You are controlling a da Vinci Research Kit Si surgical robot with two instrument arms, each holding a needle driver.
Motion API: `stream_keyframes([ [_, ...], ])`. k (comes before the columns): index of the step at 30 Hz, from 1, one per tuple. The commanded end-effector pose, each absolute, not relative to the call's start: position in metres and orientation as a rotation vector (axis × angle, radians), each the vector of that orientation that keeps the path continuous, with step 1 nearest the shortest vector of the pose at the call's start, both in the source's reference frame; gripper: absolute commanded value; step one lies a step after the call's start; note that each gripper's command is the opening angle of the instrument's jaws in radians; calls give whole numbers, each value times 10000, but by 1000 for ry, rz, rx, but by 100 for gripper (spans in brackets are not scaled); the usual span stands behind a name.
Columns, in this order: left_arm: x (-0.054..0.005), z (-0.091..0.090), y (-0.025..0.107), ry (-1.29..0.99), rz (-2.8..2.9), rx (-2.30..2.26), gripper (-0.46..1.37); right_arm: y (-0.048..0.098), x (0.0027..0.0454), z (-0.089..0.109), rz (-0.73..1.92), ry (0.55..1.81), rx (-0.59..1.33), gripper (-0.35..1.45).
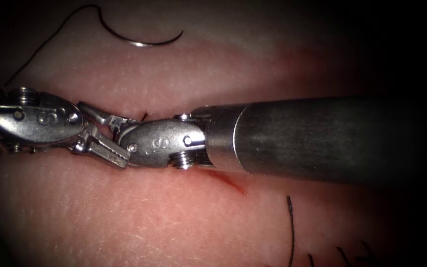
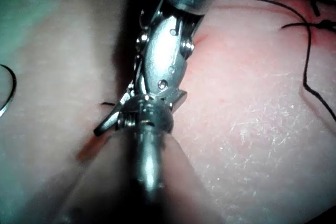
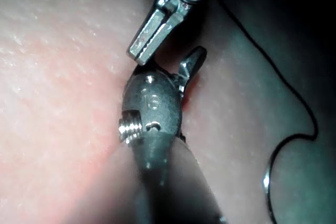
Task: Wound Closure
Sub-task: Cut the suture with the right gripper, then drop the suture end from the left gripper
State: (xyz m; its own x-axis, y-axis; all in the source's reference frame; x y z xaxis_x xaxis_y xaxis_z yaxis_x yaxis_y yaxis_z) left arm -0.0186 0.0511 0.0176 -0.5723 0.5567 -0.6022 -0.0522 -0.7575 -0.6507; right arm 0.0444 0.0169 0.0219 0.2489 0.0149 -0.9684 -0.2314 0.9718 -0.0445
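Steel needle (image 1: 144, 43) lies loose on the tissue (image 1: 124, 217), well apart from the closed, empty left end effector (image 1: 117, 140). Right end effector (image 1: 124, 127) sits just beside that one; its grip I cannot tell. I think a gentle needle grab is best.

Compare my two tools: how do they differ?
The left tool enters from the left, jaws closed, holding nothing; the right tool enters from the right, its jaws open around them, any hold hidden. Both meet over the cut; neither holds the needle, loose on the tissue.
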Motion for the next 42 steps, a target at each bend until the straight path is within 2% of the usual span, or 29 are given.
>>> stream_keyframes([
  [1,-185,176,512,-840,2358,-1200,-35,169,442,220,164,1312,-187,116],
  [14,-180,174,506,-842,2362,-1214,-35,174,405,219,155,1322,-170,119],
  [20,-187,170,497,-799,2356,-1279,-35,187,377,218,187,1286,-188,119],
  [31,-235,161,468,-678,2343,-1392,-35,224,285,232,268,1188,-244,115],
  [36,-264,160,458,-658,2320,-1426,-35,230,263,236,298,1170,-274,114],
  [42,-299,159,439,-662,2307,-1458,-35,230,256,236,317,1142,-292,115],
])
